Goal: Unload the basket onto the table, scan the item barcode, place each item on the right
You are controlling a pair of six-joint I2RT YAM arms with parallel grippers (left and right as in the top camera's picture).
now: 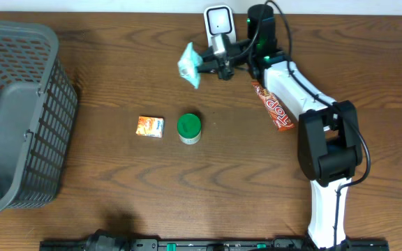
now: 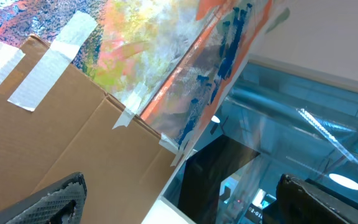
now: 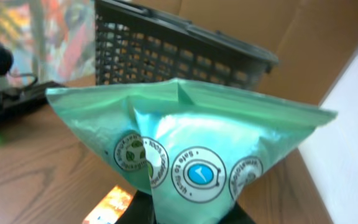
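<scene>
The item is a teal plastic pouch [image 1: 190, 64] held up in the air just left of the white barcode scanner [image 1: 217, 21] at the table's back edge. My right gripper [image 1: 204, 67] is shut on the pouch's lower edge. In the right wrist view the pouch [image 3: 191, 143] fills the middle, showing round printed seals, and the right gripper [image 3: 188, 216] pinches it from below. No barcode shows on the side I see. My left gripper [image 2: 182, 205] is open and holds nothing, its fingers [image 2: 48, 199] wide apart, facing cardboard and a painted sheet off the table.
A grey mesh basket [image 1: 16, 118] stands at the left edge. A small orange box [image 1: 150, 126] and a green-lidded jar [image 1: 189, 128] sit mid-table. A red snack bar [image 1: 274, 106] lies under the right arm.
</scene>
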